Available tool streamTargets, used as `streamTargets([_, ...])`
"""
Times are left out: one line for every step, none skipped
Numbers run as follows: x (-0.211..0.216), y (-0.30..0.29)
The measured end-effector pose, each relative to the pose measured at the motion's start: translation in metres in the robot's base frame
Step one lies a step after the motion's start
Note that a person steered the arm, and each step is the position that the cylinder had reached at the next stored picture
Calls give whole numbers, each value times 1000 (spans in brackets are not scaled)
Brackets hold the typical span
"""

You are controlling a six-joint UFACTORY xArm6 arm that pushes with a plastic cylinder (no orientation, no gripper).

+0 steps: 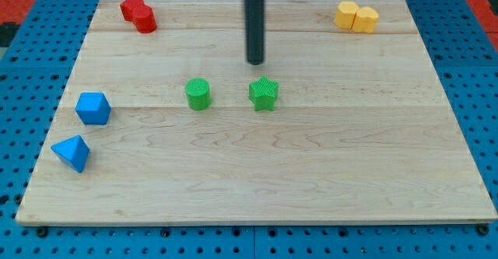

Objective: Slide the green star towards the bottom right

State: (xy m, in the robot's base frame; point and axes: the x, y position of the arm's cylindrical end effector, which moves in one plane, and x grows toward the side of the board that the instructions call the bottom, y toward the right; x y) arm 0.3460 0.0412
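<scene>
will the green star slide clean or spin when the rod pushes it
The green star sits flat and squat on smooth wood, so it likely slides rather than tips. Its pointed outline may let it spin if my tip, now just above it toward the view's top, meets a point off-centre.

The arm above the rod [255, 26] is cut off at the view's top.
</scene>
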Motion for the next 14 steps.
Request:
streamTargets([6,76])
streamTargets([19,101])
streamTargets([52,93])
streamTargets([67,75])
streamTargets([42,49])
streamTargets([41,-20])
streamTargets([47,-26])
streamTargets([102,45])
streamTargets([90,61])
streamTargets([23,51])
streamTargets([47,-19])
streamTargets([81,-32])
streamTargets([110,48])
streamTargets([88,50])
